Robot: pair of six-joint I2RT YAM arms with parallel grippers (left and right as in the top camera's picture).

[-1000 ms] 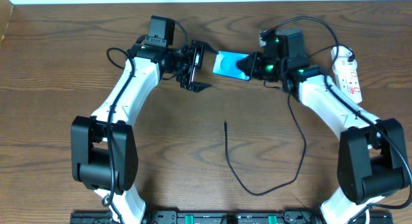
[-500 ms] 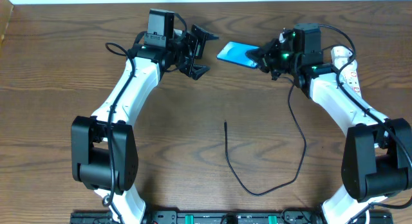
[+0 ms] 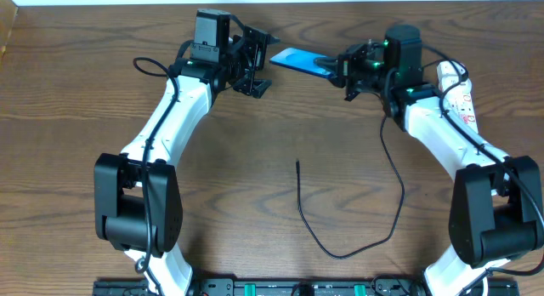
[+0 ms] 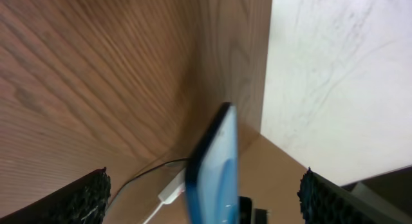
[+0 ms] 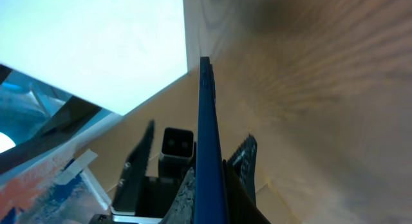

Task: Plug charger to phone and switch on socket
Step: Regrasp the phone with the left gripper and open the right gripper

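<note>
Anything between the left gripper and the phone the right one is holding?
Nothing visible. The phone, clamped in the right gripper and held off the table, sits edge-on just ahead of the open left gripper, with only air between them.

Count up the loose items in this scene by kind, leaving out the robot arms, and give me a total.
Phone: 1
Charger cable: 1
Power strip: 1
Total: 3
</note>
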